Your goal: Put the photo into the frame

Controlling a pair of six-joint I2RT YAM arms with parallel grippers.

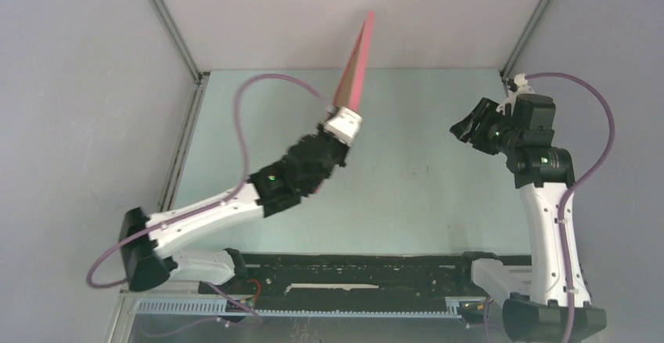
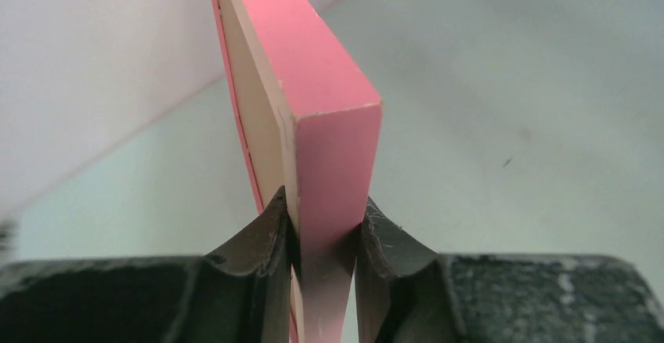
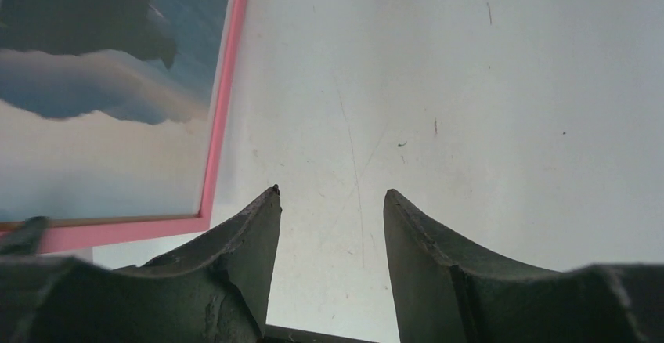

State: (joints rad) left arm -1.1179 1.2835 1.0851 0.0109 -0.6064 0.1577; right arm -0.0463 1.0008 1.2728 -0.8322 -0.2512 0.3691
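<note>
The left fingers point(image 2: 262, 237) are clamped on one corner of the frame point(image 1: 354, 65), one pad on each face. They hold it on edge over the middle of the tabletop point(image 1: 423, 186). From above its thin pink side and some of its beige backing show, as a narrow strip slanting up and to the right from the grip towards the back wall. Whether any part of it touches the tabletop, I cannot tell.

The left wrist view looks straight along that pink edge point(image 2: 333, 163). A beige backing point(image 2: 254, 116) sits inside the border on the left face.

The right fingers point(image 3: 243, 241) stand apart with nothing between them, only bare tabletop beyond. They hang off to the right, well apart from the frame, with the wrist turned towards it.

The right wrist view shows the front of the frame at its left side. The photo point(image 3: 102, 84) sits inside the pink border point(image 3: 223, 100), with its dark rock at the top, blue sky beside it and pale mist below.
</note>
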